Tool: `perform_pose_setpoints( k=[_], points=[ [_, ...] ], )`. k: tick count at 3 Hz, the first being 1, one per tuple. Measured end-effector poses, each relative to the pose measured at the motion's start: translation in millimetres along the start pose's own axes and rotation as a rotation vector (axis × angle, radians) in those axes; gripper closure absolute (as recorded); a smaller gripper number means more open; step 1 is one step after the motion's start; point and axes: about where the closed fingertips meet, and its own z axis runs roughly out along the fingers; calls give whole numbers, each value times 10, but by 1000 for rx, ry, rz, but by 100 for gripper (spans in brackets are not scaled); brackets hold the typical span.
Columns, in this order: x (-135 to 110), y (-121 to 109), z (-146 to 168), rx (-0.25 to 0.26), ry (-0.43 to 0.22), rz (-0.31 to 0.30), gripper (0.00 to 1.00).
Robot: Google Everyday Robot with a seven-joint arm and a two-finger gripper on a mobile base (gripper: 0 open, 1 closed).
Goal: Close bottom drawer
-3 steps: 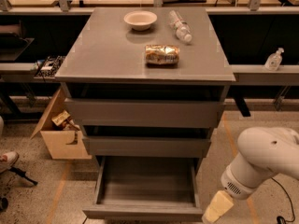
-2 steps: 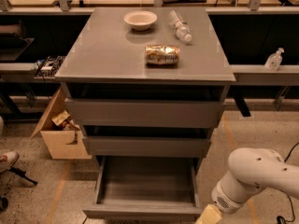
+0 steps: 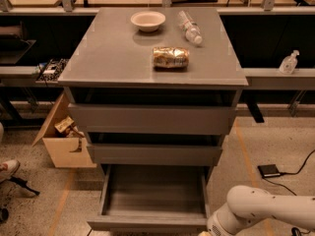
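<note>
The bottom drawer (image 3: 147,223) of the grey cabinet (image 3: 123,58) is pulled far out toward me, and its shallow box looks empty. The middle drawer (image 3: 153,154) and top drawer (image 3: 150,119) stick out slightly above it. My white arm (image 3: 261,210) reaches in from the bottom right, with its wrist just right of the bottom drawer's front right corner. My gripper is below the lower edge of the view and does not show.
On the cabinet top lie a white bowl (image 3: 147,20), a plastic bottle (image 3: 189,27) on its side and a crumpled can (image 3: 170,57). A cardboard box (image 3: 61,139) stands at the left. A black device (image 3: 269,170) with a cable lies on the floor at the right.
My arm has moved down and to the left, toward the bottom drawer's front right corner. The gripper has dropped out of the bottom of the view. The drawer has not moved.
</note>
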Motion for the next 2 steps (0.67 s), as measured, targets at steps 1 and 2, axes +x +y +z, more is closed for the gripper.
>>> perform_pose_setpoints(
  k=[1, 2],
  points=[
    [44, -58, 510, -45, -4, 30, 18],
    [105, -96, 886, -99, -7, 67, 41]
  ],
)
